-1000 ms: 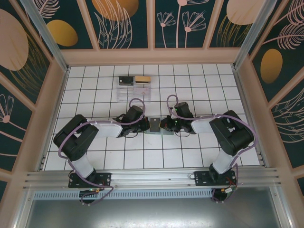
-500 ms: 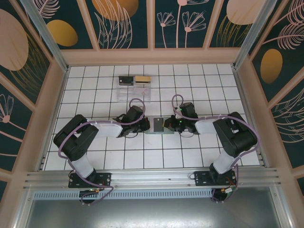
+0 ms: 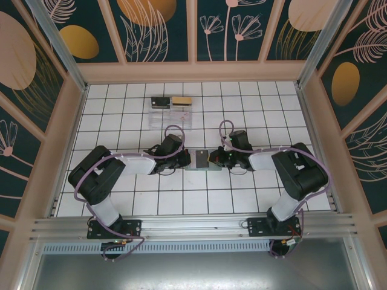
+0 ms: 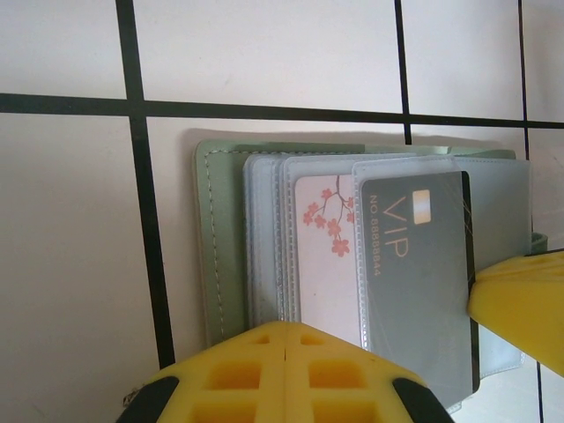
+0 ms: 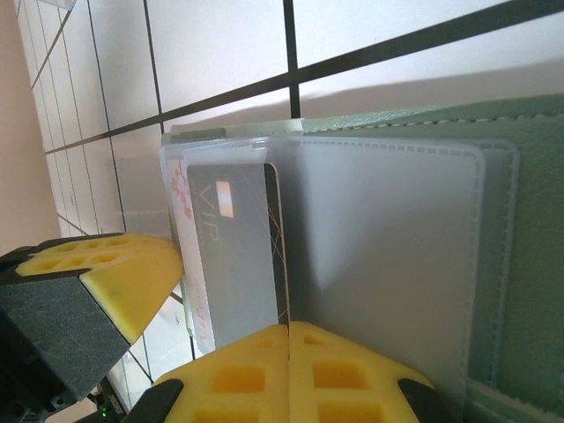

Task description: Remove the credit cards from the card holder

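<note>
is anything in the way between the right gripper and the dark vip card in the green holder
nothing solid: the right gripper, shut, sits at the edge of the dark grey vip card. only the clear plastic sleeve lies over the card, inside the open grey-green card holder.

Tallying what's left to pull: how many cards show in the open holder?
2: a dark VIP card on top, and a pink blossom card partly covered beneath it. Other sleeves may hide more.

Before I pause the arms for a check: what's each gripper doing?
Left gripper: shut on the holder, it seems.
Right gripper: shut on the dark card.
</note>
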Tool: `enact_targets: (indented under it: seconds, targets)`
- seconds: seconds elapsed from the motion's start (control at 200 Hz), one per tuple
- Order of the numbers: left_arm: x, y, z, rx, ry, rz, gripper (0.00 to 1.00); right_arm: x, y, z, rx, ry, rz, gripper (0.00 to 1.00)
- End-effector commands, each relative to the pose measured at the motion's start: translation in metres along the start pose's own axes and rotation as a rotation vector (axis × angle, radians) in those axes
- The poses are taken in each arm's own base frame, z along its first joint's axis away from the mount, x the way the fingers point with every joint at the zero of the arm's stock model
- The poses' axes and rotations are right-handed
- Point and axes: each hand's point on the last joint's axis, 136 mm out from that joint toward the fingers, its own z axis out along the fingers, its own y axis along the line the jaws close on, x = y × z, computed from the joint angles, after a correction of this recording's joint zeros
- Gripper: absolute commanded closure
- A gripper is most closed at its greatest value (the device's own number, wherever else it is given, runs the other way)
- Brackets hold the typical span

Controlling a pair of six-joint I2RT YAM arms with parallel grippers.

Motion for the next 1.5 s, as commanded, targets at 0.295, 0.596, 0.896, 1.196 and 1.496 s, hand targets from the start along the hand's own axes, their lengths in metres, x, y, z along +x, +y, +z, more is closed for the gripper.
enact_targets:
  seconds: [0.295,0.596,0.896,1.196,1.496]
  targets:
    - [0.014,0.016,0.0,-0.065,0.061,-0.007,1.0,-0.003,-0.014,0.005,0.035,0.008,0.006,1.0]
    - [0.014,0.015,0.001,-0.062,0.061,-0.006,1.0,-0.001,-0.023,0.001,0.05,0.005,0.017,1.0]
    - [0.015,0.015,0.0,-0.06,0.063,-0.006,1.0,-0.001,-0.022,0.0,0.043,0.001,0.017,0.99]
    - [0.014,0.012,0.001,-0.049,0.064,-0.004,1.0,0.0,0.001,0.013,0.023,0.033,-0.039,0.95]
    - [0.017,0.015,0.002,-0.054,0.071,0.001,1.0,-0.005,-0.007,0.009,0.049,0.027,-0.032,0.94]
